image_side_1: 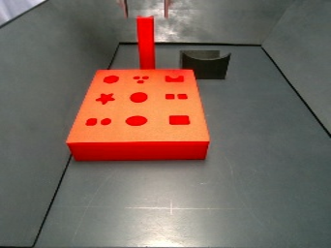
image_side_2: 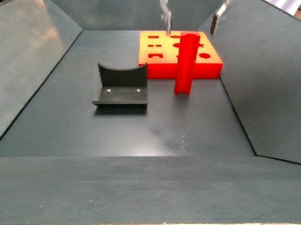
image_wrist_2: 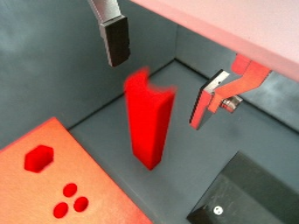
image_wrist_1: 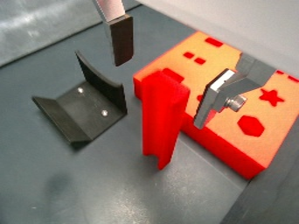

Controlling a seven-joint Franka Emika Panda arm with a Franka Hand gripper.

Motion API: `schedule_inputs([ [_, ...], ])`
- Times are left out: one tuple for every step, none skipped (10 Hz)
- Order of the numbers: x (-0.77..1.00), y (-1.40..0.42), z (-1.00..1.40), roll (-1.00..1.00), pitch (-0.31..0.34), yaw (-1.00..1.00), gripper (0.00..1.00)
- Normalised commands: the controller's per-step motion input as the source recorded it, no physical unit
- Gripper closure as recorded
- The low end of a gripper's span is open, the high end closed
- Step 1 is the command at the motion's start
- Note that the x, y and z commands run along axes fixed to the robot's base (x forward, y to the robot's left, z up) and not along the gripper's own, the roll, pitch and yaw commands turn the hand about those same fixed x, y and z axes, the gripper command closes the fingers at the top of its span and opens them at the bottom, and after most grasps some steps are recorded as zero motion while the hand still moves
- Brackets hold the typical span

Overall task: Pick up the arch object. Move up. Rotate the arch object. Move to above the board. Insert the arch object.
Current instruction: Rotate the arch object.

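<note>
The gripper [image_wrist_1: 170, 70] hangs wide open, holding nothing — the arch object [image_wrist_1: 162, 118] stands upright below (between its fingers, untouched).

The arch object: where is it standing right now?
The arch object stands upright on the floor near the board's edge, with the fixture nearby and the open gripper above, fingers straddling its top.

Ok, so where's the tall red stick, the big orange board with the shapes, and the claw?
arch object [image_side_2: 185, 63]: side view, middle of its front face.
board [image_side_1: 135, 148]: side view, front wall.
claw [image_wrist_1: 167, 61]: wrist view, gap midway between its fingertips, above the bar.
</note>
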Motion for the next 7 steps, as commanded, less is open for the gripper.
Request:
schedule_inputs([
  [0.00,0.00,0.48,-0.01,0.067,0.00,0.00],
  [0.01,-0.01,0.24,-0.03,0.084,0.00,0.00],
  [0.00,0.08,0.00,0.00,0.007,1.00,0.00],
  [0.02,0.09,-0.07,0.00,0.007,1.00,0.00],
  [0.03,0.05,-0.04,0.00,0.006,1.00,0.00],
  [0.03,0.03,-0.04,0.00,0.006,1.00,0.00],
  [0.03,0.03,-0.04,0.00,0.006,1.00,0.00],
])
